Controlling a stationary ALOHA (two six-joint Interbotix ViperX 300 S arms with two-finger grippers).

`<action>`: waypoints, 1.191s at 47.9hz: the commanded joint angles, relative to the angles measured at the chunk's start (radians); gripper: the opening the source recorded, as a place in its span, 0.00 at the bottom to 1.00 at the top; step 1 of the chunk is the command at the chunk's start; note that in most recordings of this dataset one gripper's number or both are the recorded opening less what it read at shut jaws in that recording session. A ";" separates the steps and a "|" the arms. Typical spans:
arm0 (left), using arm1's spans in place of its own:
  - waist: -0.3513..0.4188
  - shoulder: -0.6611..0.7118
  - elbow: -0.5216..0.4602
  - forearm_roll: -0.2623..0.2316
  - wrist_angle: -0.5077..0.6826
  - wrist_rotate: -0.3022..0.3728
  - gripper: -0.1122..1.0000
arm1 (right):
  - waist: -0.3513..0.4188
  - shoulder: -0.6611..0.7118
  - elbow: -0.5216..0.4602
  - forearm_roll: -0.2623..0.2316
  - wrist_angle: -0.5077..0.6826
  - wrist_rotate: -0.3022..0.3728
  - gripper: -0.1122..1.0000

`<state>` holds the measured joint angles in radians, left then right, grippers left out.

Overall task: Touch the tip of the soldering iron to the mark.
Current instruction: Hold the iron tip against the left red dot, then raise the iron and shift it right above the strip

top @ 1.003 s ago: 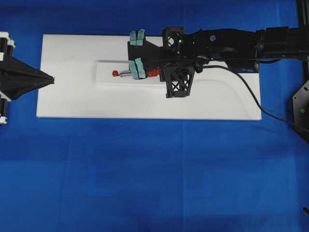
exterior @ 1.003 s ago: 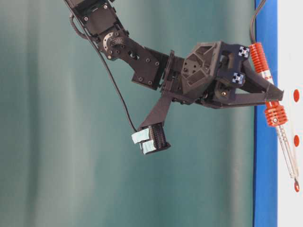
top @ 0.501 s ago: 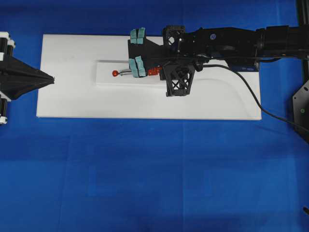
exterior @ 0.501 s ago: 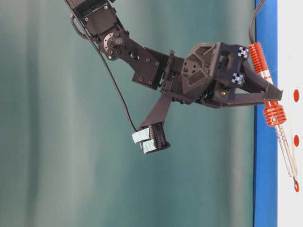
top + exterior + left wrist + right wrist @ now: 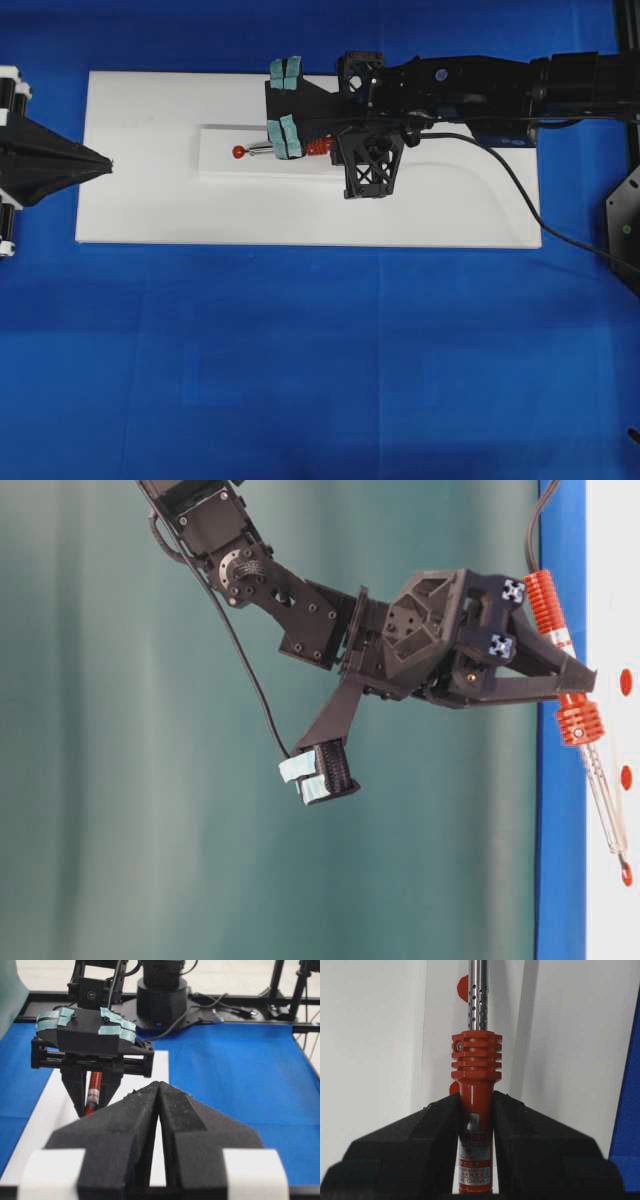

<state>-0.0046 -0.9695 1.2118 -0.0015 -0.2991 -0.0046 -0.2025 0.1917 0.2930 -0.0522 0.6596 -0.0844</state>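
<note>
My right gripper point(image 5: 476, 1102) is shut on the red-orange handle of the soldering iron point(image 5: 476, 1062). Its silver shaft point(image 5: 479, 995) points away over the white board point(image 5: 140, 200). In the overhead view the iron point(image 5: 318, 148) reaches left from the gripper point(image 5: 303, 148), and its tip ends at the edge of the red mark point(image 5: 239, 152) on a raised white strip point(image 5: 225, 167). The table-level view shows the tip down at the mark point(image 5: 627, 875); I cannot tell whether they touch. My left gripper point(image 5: 108, 163) rests shut and empty at the board's left edge, also seen as closed black fingers point(image 5: 159, 1086).
Two more red dots point(image 5: 626, 680) point(image 5: 626, 776) lie on the white board. The iron's black cord point(image 5: 520, 190) trails right across the board onto the blue cloth point(image 5: 320, 360). The right arm point(image 5: 470, 85) spans the board's far side.
The right gripper with the iron has drifted very slightly toward the board's far edge. The left gripper has not moved.
</note>
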 commanded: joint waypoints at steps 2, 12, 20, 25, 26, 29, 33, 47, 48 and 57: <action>0.002 0.006 -0.009 0.003 -0.009 0.000 0.10 | -0.002 -0.015 -0.025 -0.002 -0.003 0.002 0.16; 0.002 0.005 -0.009 0.003 -0.009 -0.002 0.10 | 0.000 -0.015 -0.025 -0.002 -0.005 0.003 0.16; 0.002 0.005 -0.009 0.003 -0.009 -0.002 0.10 | -0.002 -0.018 -0.028 -0.002 0.000 0.005 0.16; 0.002 0.005 -0.009 0.003 -0.009 -0.002 0.10 | 0.000 -0.037 -0.035 -0.002 0.015 0.003 0.16; 0.002 0.005 -0.009 0.003 -0.009 -0.002 0.10 | 0.000 -0.043 -0.038 -0.002 0.020 0.003 0.16; 0.002 0.005 -0.009 0.003 -0.009 -0.002 0.10 | 0.000 -0.063 -0.046 -0.003 0.035 0.003 0.16; 0.002 0.005 -0.009 0.003 -0.009 -0.002 0.10 | 0.000 -0.097 -0.057 -0.005 0.058 0.003 0.16; 0.002 0.003 -0.011 0.003 -0.009 -0.002 0.10 | 0.000 -0.196 -0.098 -0.029 0.160 0.003 0.16; 0.002 0.003 -0.011 0.003 -0.009 -0.002 0.10 | 0.000 -0.199 -0.101 -0.029 0.167 0.005 0.16; 0.002 0.002 -0.011 0.003 -0.009 -0.003 0.10 | 0.005 -0.216 -0.123 -0.032 0.206 0.005 0.16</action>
<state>-0.0046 -0.9710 1.2134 0.0000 -0.2991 -0.0061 -0.2025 0.0092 0.2025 -0.0813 0.8606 -0.0813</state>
